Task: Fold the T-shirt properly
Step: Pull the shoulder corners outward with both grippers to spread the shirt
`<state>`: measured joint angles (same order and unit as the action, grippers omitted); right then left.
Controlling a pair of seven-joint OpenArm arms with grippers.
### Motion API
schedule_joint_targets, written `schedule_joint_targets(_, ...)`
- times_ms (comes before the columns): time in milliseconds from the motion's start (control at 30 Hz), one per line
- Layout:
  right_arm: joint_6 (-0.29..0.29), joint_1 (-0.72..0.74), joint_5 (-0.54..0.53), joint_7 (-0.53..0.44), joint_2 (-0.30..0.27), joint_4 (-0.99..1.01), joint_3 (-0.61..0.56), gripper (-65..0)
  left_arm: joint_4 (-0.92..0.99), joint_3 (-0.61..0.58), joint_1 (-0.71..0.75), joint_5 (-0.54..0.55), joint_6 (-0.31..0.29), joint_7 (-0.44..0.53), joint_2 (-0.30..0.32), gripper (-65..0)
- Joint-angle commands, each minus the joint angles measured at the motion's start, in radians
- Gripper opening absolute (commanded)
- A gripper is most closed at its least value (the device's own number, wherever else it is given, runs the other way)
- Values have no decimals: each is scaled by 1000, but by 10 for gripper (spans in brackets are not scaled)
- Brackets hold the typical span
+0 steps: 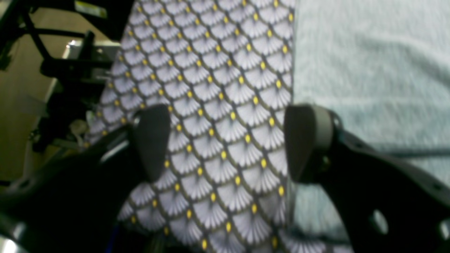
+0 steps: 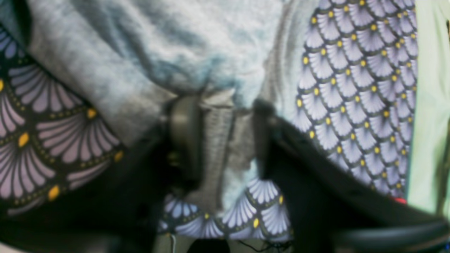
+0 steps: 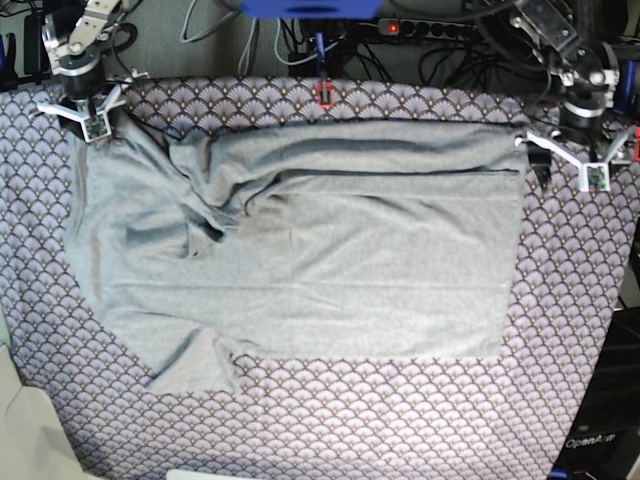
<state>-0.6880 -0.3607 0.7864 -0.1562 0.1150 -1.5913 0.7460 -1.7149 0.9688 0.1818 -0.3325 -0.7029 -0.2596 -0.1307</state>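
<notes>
**deskbot_fan:** Purple fan-scale tablecloth everywhere, lol. So where's the T-shirt sitting?

**me:** Spread across the middle of the cloth in the base view. It's flat-ish toward 3 o'clock and rumpled toward 9, with a sleeve poking out around 7.

**deskbot_fan:** Going left to right, what's the arm at 10 o'clock up to?

**me:** That's my right gripper, at the shirt's far corner. My wrist view shows both jaws with a bunched ridge of grey knit between them. I'd call that still closing on the shirt, though the picture is blurry. I'm guessing I'm at the corner because that gives me something to lift and fold over.

**deskbot_fan:** And the one at 2 o'clock?

**me:** My left gripper, by the other far corner. The jaws are wide apart with nothing in them, just tablecloth showing between. One pad is right at the shirt's edge, so I reckon it's lined up to take the matching corner.
</notes>
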Motion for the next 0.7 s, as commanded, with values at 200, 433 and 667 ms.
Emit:
schedule_joint_targets(200, -10, -11, 78, 106, -33, 59, 59, -650, -17, 2, -5, 11, 5, 21, 10, -155)
schedule_joint_targets(433, -10, -16, 32, 31, -93, 67, 105, -650, -18, 2, -5, 11, 5, 21, 10, -155)
schedule_joint_targets(667, -10, -11, 38, -46, -100, 67, 134, -650, -18, 2, -1, 11, 5, 21, 10, -155)
